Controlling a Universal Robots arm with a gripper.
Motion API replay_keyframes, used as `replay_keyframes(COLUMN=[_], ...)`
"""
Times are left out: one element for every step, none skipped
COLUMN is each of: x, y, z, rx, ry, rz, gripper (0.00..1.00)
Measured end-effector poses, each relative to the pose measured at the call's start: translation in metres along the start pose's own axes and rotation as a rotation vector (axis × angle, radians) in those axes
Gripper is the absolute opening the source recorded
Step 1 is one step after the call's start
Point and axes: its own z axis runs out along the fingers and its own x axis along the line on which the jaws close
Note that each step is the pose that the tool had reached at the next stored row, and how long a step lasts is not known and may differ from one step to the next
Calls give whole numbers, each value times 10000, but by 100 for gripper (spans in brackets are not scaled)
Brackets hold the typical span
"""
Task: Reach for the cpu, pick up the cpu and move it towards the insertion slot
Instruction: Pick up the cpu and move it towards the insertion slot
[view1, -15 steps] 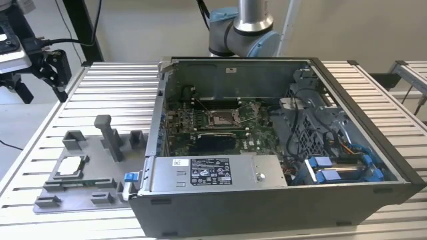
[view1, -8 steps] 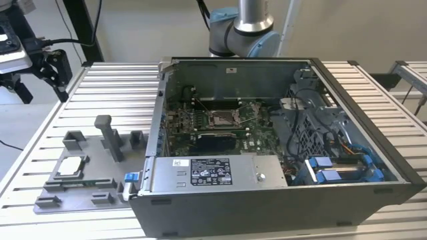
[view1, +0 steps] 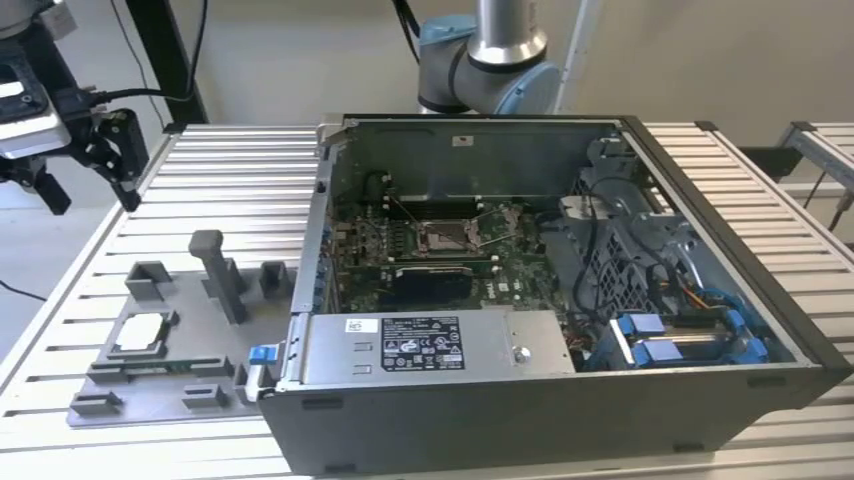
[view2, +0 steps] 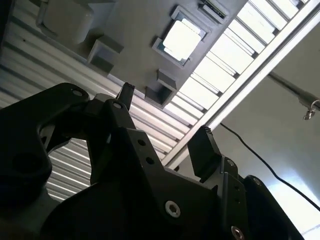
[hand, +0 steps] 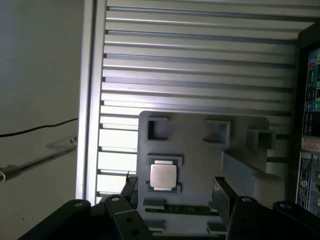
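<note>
The cpu (view1: 140, 333) is a small silvery square chip lying flat in a recess of the grey fixture plate (view1: 200, 345), at the exterior view's left near the table's front. In both wrist views the cpu (hand: 163, 175) (view2: 181, 40) lies ahead of the fingertips. My gripper (view1: 91, 195) hangs high above the table's far left corner, well away from the cpu, open and holding nothing. Its black fingers (hand: 131, 182) stand wide apart, as does the gripper (view2: 165, 120) in the second wrist view. The insertion slot (view1: 441, 235) sits on the green board inside the open computer case.
The open computer case (view1: 561, 400) fills the table's middle and right, with blue cables and drive bays inside. Upright grey blocks (view1: 220, 275) rise from the fixture plate. The slatted metal table (view1: 227, 180) ends close to the gripper's left. The arm's base (view1: 487, 70) stands behind the case.
</note>
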Motion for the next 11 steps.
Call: replay_keyframes(x=[0, 0, 1, 3, 4, 6, 8, 11, 14, 17, 21], y=[-1, -2, -3, -3, -3, -4, -5, -5, -6, -7, -7], z=[19, 37, 56, 73, 90, 108, 125, 145, 164, 182, 199], rx=[2, 3, 4, 4, 4, 4, 7, 11, 15, 19, 23], ry=[-1, -4, -6, -6, -8, -8, -7, -8, -8, -8, -7], rz=[34, 89, 138, 165, 177, 190, 202, 207, 210, 211, 211], gripper=[100, 100, 100, 100, 100, 100, 100, 100, 100, 100, 100])
